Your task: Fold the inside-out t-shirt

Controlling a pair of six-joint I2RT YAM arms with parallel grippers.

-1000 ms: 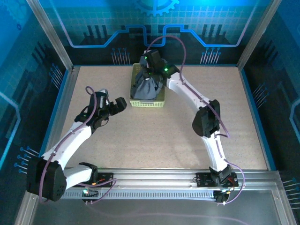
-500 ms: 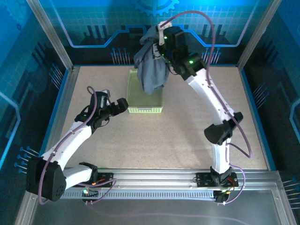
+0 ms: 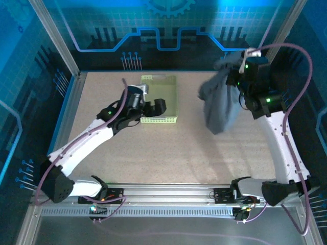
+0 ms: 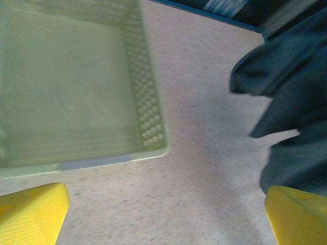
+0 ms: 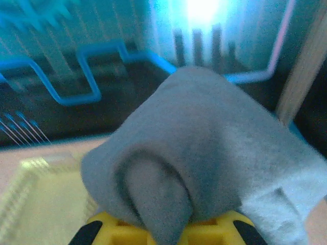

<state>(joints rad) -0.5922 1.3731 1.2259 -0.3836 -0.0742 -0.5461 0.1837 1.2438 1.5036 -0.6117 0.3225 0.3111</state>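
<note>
Right now my right claw [image 3: 239, 69] is clamped shut on a bunch of the dark slate-grey, wrinkly fabric t-shirt [image 3: 220, 104], high in the upper right of the overhead view. The t-shirt hangs from that pinch in a loose, crumpled drape. Its lower end is above the speckled beige tabletop [image 3: 168, 153], well to the right of the pale yellow-green plastic lattice basket [image 3: 159, 120]. Whether the hem touches the tabletop I cannot tell. In my right wrist view the grey cloth bulges over my yellow fingers [image 5: 110, 229] across the middle of the frame, with the basket blurred at the lower left.

My left claw [image 3: 153, 108] sits left of centre in the overhead view, jaws spread wide and holding nothing, just beside the basket's near edge. In my left wrist view its yellow fingertips [image 4: 30, 212] sit in the two bottom corners. The basket's lattice wall takes the upper left, and the t-shirt hangs dark along the right edge.
</note>
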